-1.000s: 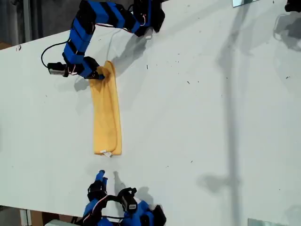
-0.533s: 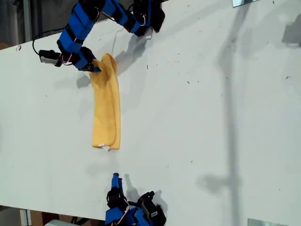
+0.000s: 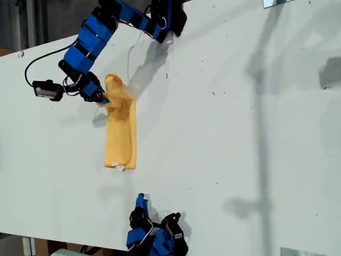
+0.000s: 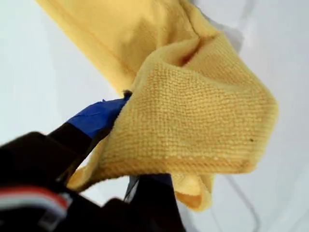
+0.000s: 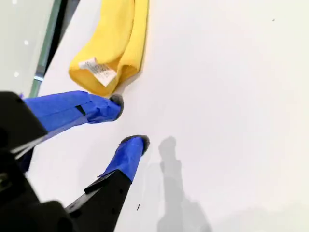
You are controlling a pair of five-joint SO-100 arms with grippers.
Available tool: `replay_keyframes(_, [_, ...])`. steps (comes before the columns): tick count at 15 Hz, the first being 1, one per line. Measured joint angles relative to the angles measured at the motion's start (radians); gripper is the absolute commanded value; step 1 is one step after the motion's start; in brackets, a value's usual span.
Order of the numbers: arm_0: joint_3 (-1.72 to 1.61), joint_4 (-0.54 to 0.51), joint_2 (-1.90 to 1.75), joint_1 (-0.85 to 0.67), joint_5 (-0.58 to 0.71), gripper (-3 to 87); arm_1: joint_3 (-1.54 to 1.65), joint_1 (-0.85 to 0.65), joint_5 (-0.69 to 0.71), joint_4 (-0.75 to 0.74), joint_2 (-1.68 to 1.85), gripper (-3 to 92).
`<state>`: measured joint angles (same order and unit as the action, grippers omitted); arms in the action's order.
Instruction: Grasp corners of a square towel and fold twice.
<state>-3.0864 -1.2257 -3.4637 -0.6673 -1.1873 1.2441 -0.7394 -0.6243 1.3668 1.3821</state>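
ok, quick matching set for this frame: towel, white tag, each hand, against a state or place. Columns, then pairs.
1. towel
2. white tag
3. my first hand
4. my second hand

a. open, holding nothing
b. folded into a long strip
c. at the strip's end near my second hand
d. shut on the strip's lifted end

Pairs: 1-b, 2-c, 3-d, 4-a

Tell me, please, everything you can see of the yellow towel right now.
The towel is a soft yellow-orange cloth with a fine knitted look, folded into a long narrow strip on the white table. One end is lifted and bunched, pinched in my first gripper, whose blue-taped jaws close on the fabric; the raised flap drapes over them. The other end lies flat with a rounded fold and a small white tag. My second gripper hangs open just short of that tagged end, not touching it.
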Motion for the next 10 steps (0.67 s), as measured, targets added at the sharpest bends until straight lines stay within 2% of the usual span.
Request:
replay_keyframes(4, [-0.006,0.002,0.0,0.0,-0.011,10.7,-0.204,0.072,0.1,-0.057,-0.143,-0.1])
replay_keyframes(8, [-0.014,0.005,0.0,0.0,-0.011,10.7,-0.293,0.164,0.199,-0.291,-0.247,-0.1])
replay_keyframes(10, [-0.014,0.006,0.0,0.0,-0.011,10.7,-0.321,0.222,0.218,-0.459,-0.319,-0.1])
